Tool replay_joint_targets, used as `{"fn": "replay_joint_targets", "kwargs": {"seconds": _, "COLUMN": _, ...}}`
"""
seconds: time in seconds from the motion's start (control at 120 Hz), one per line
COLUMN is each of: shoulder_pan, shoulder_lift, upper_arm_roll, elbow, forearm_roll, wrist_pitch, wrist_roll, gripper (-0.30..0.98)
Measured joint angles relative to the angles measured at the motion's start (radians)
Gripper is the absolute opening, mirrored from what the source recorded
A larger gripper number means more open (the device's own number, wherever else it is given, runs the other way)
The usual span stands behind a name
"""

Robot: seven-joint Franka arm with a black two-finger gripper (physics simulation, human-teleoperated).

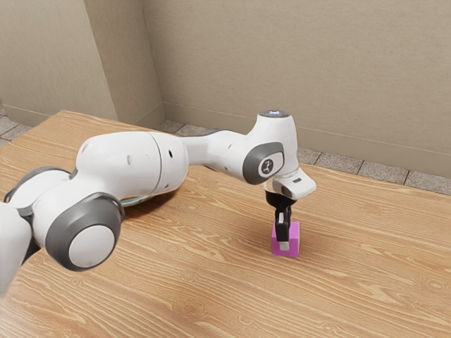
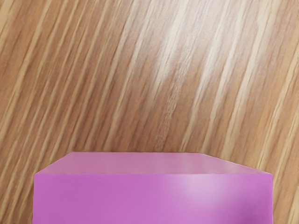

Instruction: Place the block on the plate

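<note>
In the exterior view, my gripper [image 1: 283, 234] points down at the magenta block [image 1: 294, 243] and overlaps its near side. Whether it grips the block cannot be made out, nor whether the block's underside touches the wood. The wrist view has the block [image 2: 154, 198] large at its lower edge, close under my hand, with one broad face and a narrower, paler one showing. A thin pale blue-green rim, seemingly the plate [image 1: 134, 201], peeks out beneath the arm, which hides most of it.
The wooden table [image 1: 366, 282] extends around the block on all visible sides. My arm crosses above the table from the exterior view's left, over the pale rim. Beyond the table's far edge are a tiled floor and a beige wall [image 1: 296, 63].
</note>
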Motion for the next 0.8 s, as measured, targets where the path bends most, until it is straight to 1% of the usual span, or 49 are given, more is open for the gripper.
{"fn": "replay_joint_targets", "kwargs": {"seconds": 0.108, "shoulder_pan": 0.001, "shoulder_lift": -0.009, "upper_arm_roll": 0.001, "elbow": -0.005, "forearm_roll": 0.000, "wrist_pitch": 0.001, "wrist_roll": -0.001, "gripper": 0.38}}
{"fn": "replay_joint_targets", "kwargs": {"seconds": 0.317, "shoulder_pan": 0.010, "shoulder_lift": -0.070, "upper_arm_roll": 0.025, "elbow": -0.033, "forearm_roll": 0.001, "wrist_pitch": 0.002, "wrist_roll": -0.003, "gripper": 0.35}}
{"fn": "replay_joint_targets", "kwargs": {"seconds": 0.442, "shoulder_pan": 0.036, "shoulder_lift": -0.157, "upper_arm_roll": 0.052, "elbow": -0.081, "forearm_roll": 0.000, "wrist_pitch": 0.002, "wrist_roll": -0.007, "gripper": 0.35}}
{"fn": "replay_joint_targets", "kwargs": {"seconds": 0.558, "shoulder_pan": 0.068, "shoulder_lift": -0.208, "upper_arm_roll": 0.081, "elbow": -0.099, "forearm_roll": 0.000, "wrist_pitch": 0.001, "wrist_roll": -0.010, "gripper": 0.35}}
{"fn": "replay_joint_targets", "kwargs": {"seconds": 0.8, "shoulder_pan": 0.161, "shoulder_lift": -0.261, "upper_arm_roll": 0.134, "elbow": -0.113, "forearm_roll": 0.002, "wrist_pitch": -0.004, "wrist_roll": -0.018, "gripper": 0.35}}
